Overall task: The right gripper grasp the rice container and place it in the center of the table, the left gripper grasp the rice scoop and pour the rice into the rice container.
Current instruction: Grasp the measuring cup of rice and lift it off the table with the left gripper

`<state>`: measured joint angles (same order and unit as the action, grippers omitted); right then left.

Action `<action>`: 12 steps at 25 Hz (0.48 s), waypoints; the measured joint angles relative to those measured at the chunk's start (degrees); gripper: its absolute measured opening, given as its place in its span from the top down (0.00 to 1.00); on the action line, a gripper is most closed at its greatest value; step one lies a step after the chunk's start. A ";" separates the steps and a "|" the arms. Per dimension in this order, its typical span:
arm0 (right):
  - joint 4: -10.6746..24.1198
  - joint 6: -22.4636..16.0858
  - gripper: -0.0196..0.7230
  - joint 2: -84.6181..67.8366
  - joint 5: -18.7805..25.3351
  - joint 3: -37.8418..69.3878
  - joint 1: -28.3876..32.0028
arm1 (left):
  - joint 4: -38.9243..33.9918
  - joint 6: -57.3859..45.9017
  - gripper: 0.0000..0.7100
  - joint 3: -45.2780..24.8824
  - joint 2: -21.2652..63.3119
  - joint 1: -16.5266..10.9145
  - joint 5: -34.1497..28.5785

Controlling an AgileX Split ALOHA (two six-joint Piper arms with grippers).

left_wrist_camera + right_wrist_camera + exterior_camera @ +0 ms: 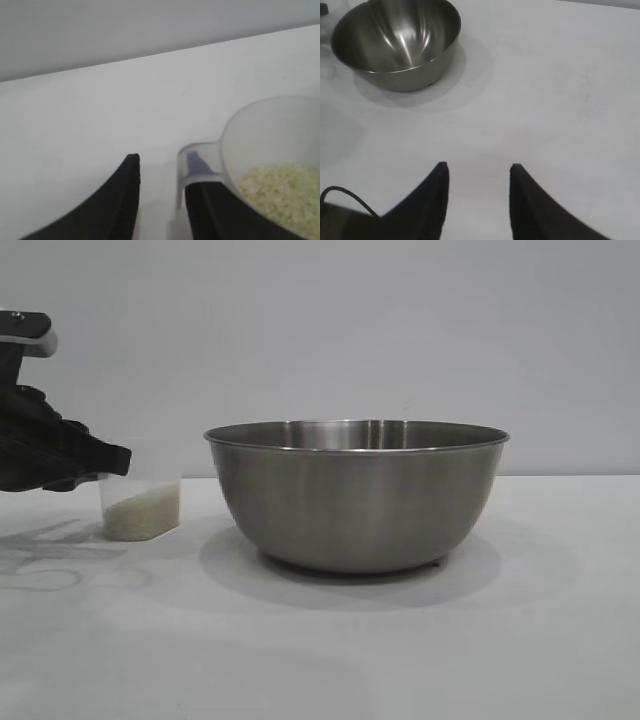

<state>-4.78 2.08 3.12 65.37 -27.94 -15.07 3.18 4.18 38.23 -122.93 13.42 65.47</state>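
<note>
The rice container (pixel 355 495), a wide steel bowl, stands upright at the middle of the white table (pixel 520 640). The rice scoop (pixel 140 508), a frosted plastic cup, stands left of it with rice (pixel 146 514) in its bottom. My left gripper (pixel 105 462) is at the scoop's rim on its left side. In the left wrist view the left gripper (pixel 162 160) is open. One finger lies under the scoop's tab handle (pixel 200 150), the other is apart from it, and rice (pixel 280 190) shows inside. My right gripper (pixel 477 167) is open and empty over bare table, far from the bowl (pixel 395 40).
A plain grey wall stands behind the table. The right arm is out of the exterior view. White tabletop lies right of the bowl and in front of it.
</note>
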 joint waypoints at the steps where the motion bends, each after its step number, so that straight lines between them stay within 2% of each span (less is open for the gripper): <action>1: 0.00 0.00 0.57 0.00 0.00 0.00 0.00 | -0.39 0.00 0.93 0.11 0.00 0.00 0.00; 2: 0.00 0.00 0.57 0.00 0.00 0.00 0.00 | -0.71 0.00 1.00 0.11 0.00 0.00 0.00; 7: 0.00 0.00 0.57 0.00 0.00 0.00 0.00 | -1.27 0.73 1.00 0.11 1.19 0.00 -0.52; 12: 0.00 0.00 0.57 0.00 0.00 0.00 0.00 | -4.25 5.31 1.00 0.11 7.83 -0.04 -0.80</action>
<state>-4.78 2.08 3.12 65.37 -27.94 -15.07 -1.07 9.49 38.34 -115.10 13.39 64.67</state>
